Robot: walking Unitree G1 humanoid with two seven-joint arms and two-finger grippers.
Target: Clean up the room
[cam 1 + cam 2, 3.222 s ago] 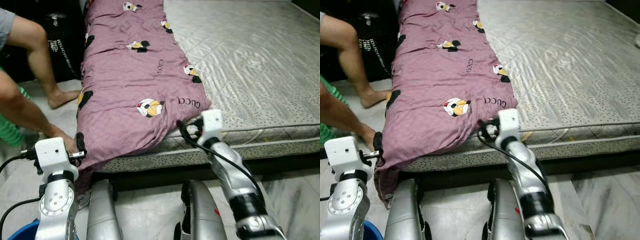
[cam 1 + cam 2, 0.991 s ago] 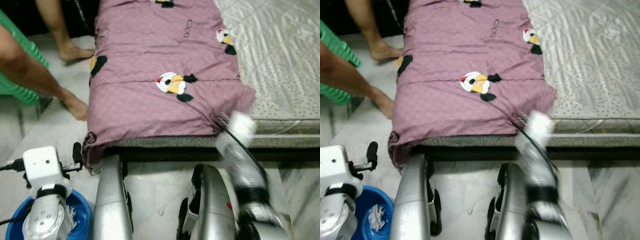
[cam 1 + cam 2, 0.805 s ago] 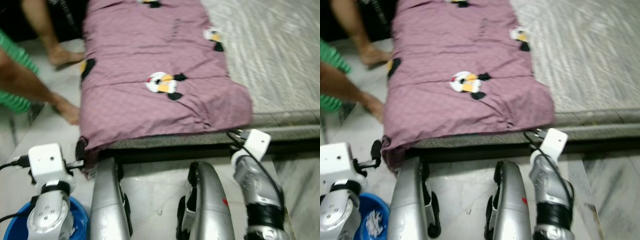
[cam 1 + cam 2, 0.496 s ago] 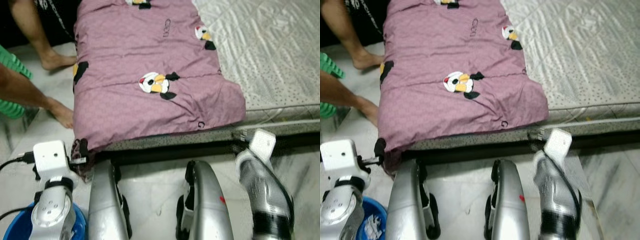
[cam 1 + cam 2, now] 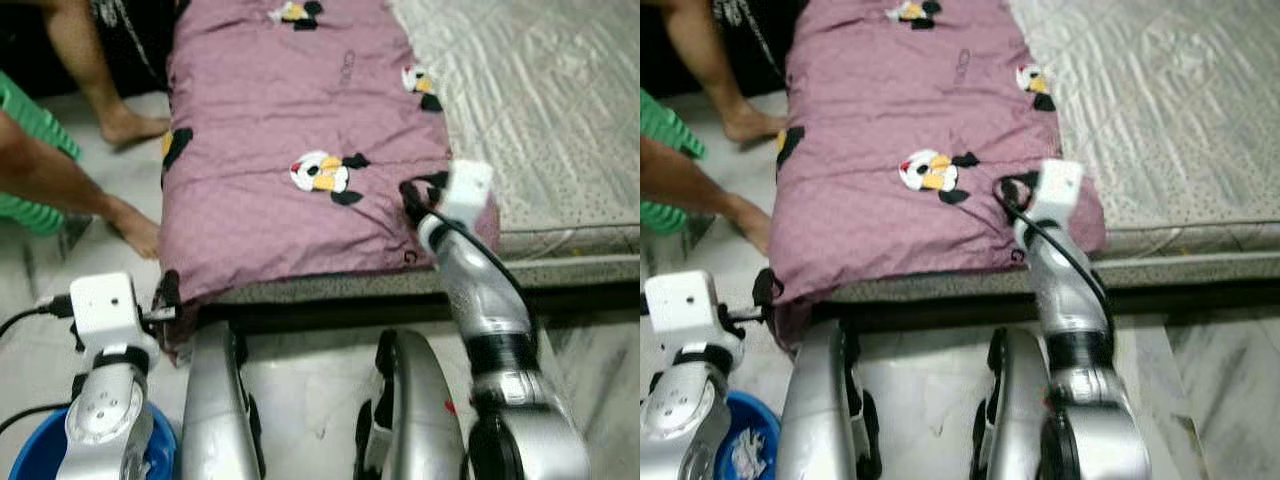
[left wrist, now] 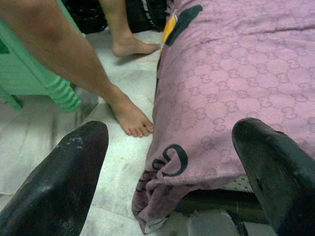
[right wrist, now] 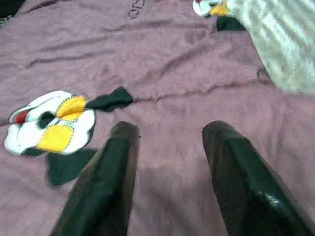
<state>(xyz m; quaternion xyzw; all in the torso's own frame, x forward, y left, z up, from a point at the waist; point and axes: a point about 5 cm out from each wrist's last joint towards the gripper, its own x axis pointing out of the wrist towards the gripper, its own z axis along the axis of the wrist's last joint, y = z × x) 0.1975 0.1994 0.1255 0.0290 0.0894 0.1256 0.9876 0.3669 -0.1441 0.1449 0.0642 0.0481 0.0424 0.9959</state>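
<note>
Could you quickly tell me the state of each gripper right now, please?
Left gripper: jaws open, holding nothing, by the blanket corner.
Right gripper: jaws open over the blanket.

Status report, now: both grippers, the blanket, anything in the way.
Right gripper open over the purple blanket, near its bed-foot edge. Left gripper open at blanket's hanging corner. Person's foot close by.

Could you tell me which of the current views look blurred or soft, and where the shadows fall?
Left eye view: the mattress is smeared by motion, the purple blanket fairly sharp. Right wrist view: soft throughout, the right gripper over the blanket. Left wrist view: crisp; the left gripper stands open, with shade under the bed edge.
</note>
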